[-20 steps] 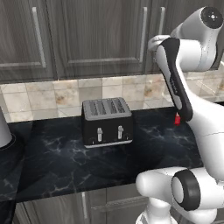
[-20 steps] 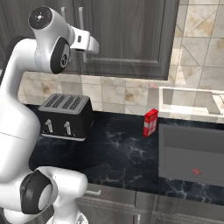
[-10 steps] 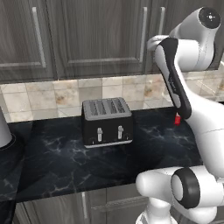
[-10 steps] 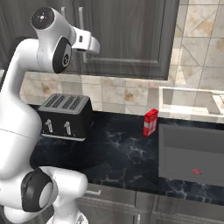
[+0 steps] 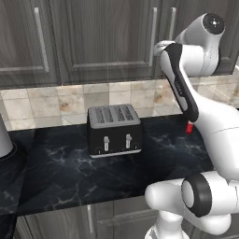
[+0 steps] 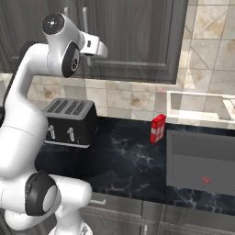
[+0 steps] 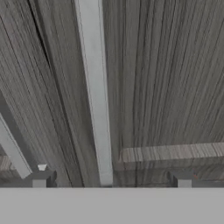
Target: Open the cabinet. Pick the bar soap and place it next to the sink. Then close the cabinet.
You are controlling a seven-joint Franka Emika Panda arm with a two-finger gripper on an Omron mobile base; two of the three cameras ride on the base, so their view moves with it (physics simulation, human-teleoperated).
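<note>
The cabinet [image 5: 107, 42] is a dark wood-grain wall unit above the counter, and both doors are shut. In the hand view its silver bar handle [image 7: 97, 87] runs down the door right in front of me, with its lower end between my fingertips. My gripper [image 7: 111, 181] is open, close to the door, and holds nothing. In the right base view the hand [image 6: 95, 46] sits against the door beside a handle [image 6: 85, 20]. The sink [image 6: 202, 160] is the dark grey basin at the right. The bar soap is hidden.
A black toaster [image 5: 114, 130] stands on the black marbled countertop [image 5: 65, 172] below the cabinet. A slim red-and-white box [image 6: 158, 128] stands between toaster and sink. A second door handle [image 7: 13, 151] shows at the lower left of the hand view.
</note>
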